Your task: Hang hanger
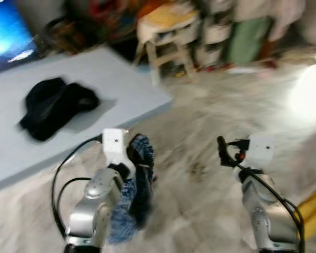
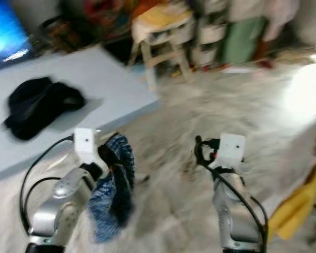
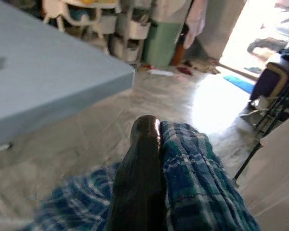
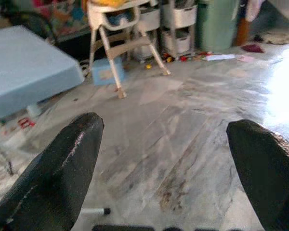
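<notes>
My left gripper (image 1: 140,158) is shut on a blue plaid garment (image 1: 132,196) that hangs bunched from it over the marble floor. In the left wrist view a black finger (image 3: 140,183) presses against the plaid cloth (image 3: 197,185). Whether a hanger lies inside the cloth I cannot tell. My right gripper (image 1: 224,151) is held out at the same height, open, with only bare floor between its fingers (image 4: 70,161). Both head views are blurred.
A pale blue table (image 1: 124,79) stands at the left with a black garment (image 1: 52,105) lying on it. Behind are a white high chair (image 1: 166,37), storage drawers (image 1: 217,31) and a lit screen (image 1: 5,31). Something yellow (image 2: 295,208) lies at the right.
</notes>
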Robot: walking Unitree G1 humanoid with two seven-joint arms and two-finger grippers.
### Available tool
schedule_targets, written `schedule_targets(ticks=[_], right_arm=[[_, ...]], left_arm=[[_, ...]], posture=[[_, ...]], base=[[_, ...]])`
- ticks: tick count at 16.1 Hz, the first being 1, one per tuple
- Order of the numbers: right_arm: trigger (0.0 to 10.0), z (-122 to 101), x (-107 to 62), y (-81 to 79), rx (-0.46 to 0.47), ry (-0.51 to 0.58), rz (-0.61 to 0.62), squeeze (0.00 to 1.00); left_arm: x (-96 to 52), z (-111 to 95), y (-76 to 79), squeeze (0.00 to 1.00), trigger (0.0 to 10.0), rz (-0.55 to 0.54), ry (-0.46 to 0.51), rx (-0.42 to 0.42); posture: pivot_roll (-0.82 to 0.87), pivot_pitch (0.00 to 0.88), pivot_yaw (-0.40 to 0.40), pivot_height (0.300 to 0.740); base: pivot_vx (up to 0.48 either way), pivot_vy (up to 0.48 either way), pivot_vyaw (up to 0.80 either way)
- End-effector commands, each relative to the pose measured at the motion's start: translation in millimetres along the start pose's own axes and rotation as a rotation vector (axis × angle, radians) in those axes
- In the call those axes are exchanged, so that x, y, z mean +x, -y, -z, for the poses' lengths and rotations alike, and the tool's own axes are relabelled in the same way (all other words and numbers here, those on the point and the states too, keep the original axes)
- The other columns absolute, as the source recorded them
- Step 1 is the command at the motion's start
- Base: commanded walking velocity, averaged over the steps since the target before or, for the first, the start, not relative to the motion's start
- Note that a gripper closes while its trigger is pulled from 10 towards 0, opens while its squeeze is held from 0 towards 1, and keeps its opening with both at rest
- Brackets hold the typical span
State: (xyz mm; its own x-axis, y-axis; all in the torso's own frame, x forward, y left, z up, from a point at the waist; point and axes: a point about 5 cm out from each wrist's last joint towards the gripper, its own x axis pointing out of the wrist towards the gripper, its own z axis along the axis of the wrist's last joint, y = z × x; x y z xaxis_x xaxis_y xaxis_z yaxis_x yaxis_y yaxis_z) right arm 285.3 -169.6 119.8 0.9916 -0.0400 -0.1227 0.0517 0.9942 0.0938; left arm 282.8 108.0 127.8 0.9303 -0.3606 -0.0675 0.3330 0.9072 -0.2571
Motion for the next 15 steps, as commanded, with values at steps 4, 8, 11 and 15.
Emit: schedule_targets(ticks=[4, 8, 11, 15], right_arm=[[10.0, -7, 0.4, -0.8, -0.019, 0.022, -0.006, 0.0], [10.0, -18, 1.2, 0.0, -0.087, 0.078, 0.016, 0.0], [10.0, -20, 1.1, 0.6, -0.092, 0.082, 0.016, 0.0], [10.0, -20, 1.1, 0.4, -0.09, 0.079, 0.021, 0.0]], left_arm=[[0.7, 1, -0.1, 0.0, 10.0, 0.007, -0.014, -0.02], [1.6, 3, 3.7, 0.0, 10.0, 0.05, -0.019, -0.038], [4.5, 3, 4.0, 0.0, 10.0, 0.059, -0.02, -0.045], [6.7, 1, 0.6, 0.0, 10.0, 0.048, -0.013, -0.058]], posture=[[-0.14, 0.034, 0.081, 0.74], [-0.15, 0.036, 0.076, 0.74], [-0.16, 0.038, 0.074, 0.74], [-0.16, 0.038, 0.075, 0.74]], base=[[0.251, 0.0, -0.77], [0.0, 0.0, -0.77], [0.0, 0.0, -0.78], [0.169, 0.0, -0.79]])
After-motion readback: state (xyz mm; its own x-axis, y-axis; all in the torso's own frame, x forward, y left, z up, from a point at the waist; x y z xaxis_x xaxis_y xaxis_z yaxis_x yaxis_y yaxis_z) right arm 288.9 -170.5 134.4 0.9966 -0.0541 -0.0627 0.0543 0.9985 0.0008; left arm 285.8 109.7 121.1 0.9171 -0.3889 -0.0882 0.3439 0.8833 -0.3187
